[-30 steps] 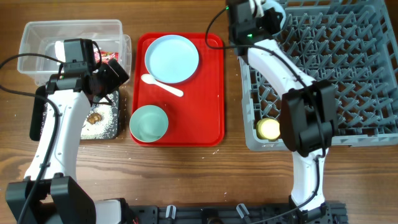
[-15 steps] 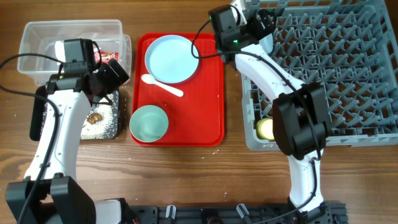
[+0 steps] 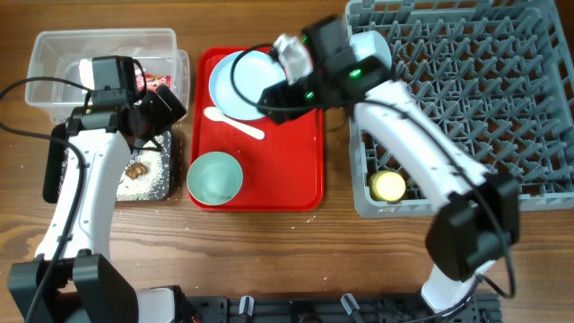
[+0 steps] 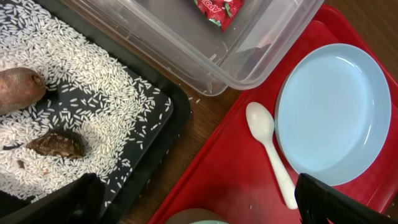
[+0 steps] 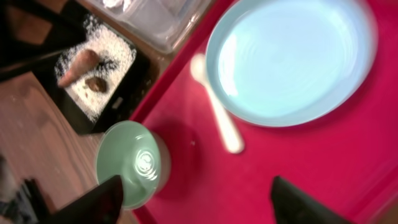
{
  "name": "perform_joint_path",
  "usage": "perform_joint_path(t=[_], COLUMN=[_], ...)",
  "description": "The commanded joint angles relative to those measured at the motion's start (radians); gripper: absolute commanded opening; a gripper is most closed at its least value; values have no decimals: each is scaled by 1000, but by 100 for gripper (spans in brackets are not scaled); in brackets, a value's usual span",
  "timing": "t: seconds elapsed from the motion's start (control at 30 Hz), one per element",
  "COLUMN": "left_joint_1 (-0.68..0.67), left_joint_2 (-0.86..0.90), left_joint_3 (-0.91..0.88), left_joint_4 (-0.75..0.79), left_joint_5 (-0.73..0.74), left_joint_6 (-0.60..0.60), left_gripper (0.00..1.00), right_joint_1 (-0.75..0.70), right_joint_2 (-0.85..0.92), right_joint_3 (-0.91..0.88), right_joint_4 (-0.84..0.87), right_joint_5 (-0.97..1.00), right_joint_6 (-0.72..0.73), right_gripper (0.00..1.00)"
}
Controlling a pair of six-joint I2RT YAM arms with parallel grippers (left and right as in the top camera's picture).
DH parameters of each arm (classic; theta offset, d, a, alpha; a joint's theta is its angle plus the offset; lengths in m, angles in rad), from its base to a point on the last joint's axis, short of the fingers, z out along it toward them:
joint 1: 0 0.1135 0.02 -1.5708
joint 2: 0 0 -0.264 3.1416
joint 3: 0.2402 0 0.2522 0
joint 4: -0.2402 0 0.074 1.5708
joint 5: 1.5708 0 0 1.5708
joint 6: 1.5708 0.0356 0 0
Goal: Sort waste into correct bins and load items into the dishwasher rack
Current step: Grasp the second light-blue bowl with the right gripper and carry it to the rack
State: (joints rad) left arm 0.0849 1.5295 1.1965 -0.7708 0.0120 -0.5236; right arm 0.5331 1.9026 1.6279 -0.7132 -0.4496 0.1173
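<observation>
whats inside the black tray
White rice grains, an orange-brown root and a small brown lump lie in the black tray. In the overhead view the left arm covers part of it.

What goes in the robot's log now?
right end effector open over tray | left end effector open | plate, spoon, bowl on tray | cup in rack

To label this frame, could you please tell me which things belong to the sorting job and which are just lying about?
Job: pale blue round plate, white spoon, small blue-green bowl, small yellow cup, red snack wrapper, orange-brown root, clear plastic tub, shallow black tray, grey pegged rack.
Lying about: flat red serving tray, wooden table.
</observation>
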Motion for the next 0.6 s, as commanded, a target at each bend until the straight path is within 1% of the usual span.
perform_joint_path(t=[0.0,0.03,0.1,0.2,0.23,0.3,0.33,0.43,0.47,0.5,0.57], left_joint_1=[-3,-3,-3,-3,-3,-3,-3,-3,-3,-3,-3], left_joint_2=[-10,-10,-10,-10,-10,-10,-10,-10,-10,-10,-10], left_joint_3=[16,16,16,16,16,16,16,16,16,16,16], left_joint_4=[0,0,0,0,0,0,0,0,0,0,0], left_joint_5=[6,6,6,6,6,6,6,6,6,6,6], left_joint_6=[19,19,19,19,19,19,19,19,19,19,19], left_gripper=[100,100,100,100,100,100,100,100,100,100,100], right_joint_1=[90,122,172,217,233,247,247,246,245,241,224], right_joint_2=[74,89,119,147,159,201,222,247,247,241,222], right_joint_3=[-125,-148,-156,-156,-156,-156,-156,-156,-156,-153,-142], right_joint_4=[91,128,145,158,160,157,162,167,167,166,159], right_joint_5=[-27,-16,67,95,122,156,156,155,155,155,156], right_joint_6=[305,345,423,439,447,499,520,541,541,541,540], right_gripper=[66,62,59,56,53,39,34,23,15,4,4])
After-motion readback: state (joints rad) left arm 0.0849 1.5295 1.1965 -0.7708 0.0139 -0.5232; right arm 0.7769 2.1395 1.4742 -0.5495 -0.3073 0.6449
